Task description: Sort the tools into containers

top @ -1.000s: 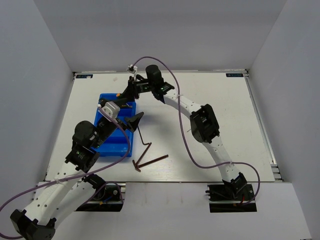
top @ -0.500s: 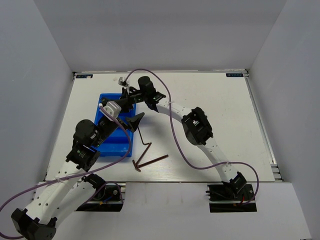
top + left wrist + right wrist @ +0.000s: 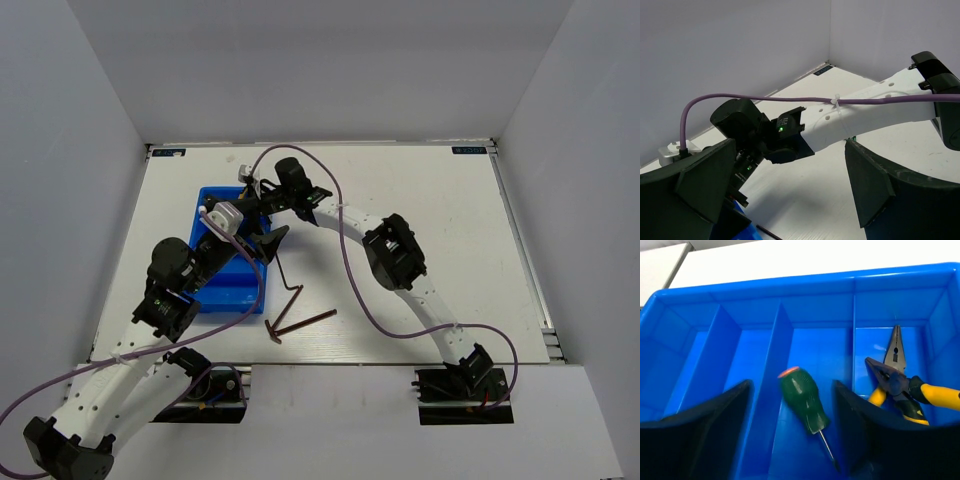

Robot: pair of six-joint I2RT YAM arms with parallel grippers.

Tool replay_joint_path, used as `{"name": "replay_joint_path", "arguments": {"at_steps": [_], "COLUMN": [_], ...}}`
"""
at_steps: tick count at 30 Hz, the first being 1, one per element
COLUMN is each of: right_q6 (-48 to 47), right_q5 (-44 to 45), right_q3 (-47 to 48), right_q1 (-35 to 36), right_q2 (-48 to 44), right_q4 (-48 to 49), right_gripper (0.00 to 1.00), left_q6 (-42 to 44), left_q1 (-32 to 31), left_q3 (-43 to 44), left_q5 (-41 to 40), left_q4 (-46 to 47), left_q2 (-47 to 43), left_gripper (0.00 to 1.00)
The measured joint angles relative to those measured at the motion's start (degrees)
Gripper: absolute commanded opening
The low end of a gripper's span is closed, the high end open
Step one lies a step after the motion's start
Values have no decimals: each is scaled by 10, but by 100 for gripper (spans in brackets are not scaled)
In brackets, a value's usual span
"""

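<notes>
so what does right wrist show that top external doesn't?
Right wrist only: a stubby green screwdriver in a middle compartment, between the fingers of the open right hand, and yellow-handled pliers in the next compartment to its right. Top external only: hex keys on the table beside the blue bin, plus both arms. Both: the blue bin.

site: robot lab cell | white table (image 3: 450,250) | plain enclosing walls (image 3: 330,60)

White table (image 3: 440,230); plain pale grey walls (image 3: 320,60) enclose it
</notes>
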Motion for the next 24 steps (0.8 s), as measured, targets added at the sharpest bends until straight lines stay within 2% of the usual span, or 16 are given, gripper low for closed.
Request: {"name": "replay_joint_path", "arguments": {"at_steps": [3,5,8,9,11,12,14,16,17,18,19,20,21,22,23,24], "right_q6": [-10,-9,-6,-3,1,2,3,1,-1,2,0,-4,-4,-6,-4,2], "right_q5": [3,5,11,14,26,39,88,164,204,240,274,294,309,322,337,354], "right_q3": [-3,-4,-4,-4,-3,-1,9,12,12,7,-4,-16,-30,-46,-68,-95], "right_q1": [0,1,2,2,1,1,-1,-4,-7,-13,-20,-29,-43,-62,-82,-105], "right_q2": [-4,-10,-21,-27,-40,-48,-66,-90,-105,-119,-139,-156,-176,-196,-219,-242], "right_q4": [-1,-2,-2,-3,-8,-16,-55,-99,-128,-149,-169,-186,-212,-238,-257,-278], "right_gripper": [82,79,63,50,0,0,0,0,57,76,78,76,38,11,0,0], "left_q6": [0,0,0,0,0,0,-2,-10,-11,-13,-15,-16,-16,-17,-18,-21], "left_q1": [0,0,0,0,0,0,0,0,0,0,0,0,0,0,0,0], "left_q3": [0,0,0,0,0,0,0,0,0,0,1,3,8,15,26,38], "left_q5": [1,1,1,1,1,1,1,1,1,1,0,0,0,0,0,2], "left_q4": [0,0,0,0,0,0,0,-1,-1,-2,-3,-8,-15,-21,-28,-33], "left_q2": [0,0,-1,-1,-4,-5,-7,-7,-7,-5,-2,3,12,25,45,67], "left_gripper": [100,100,100,100,100,98,89,40,24,14,4,3,3,6,15,28]}}
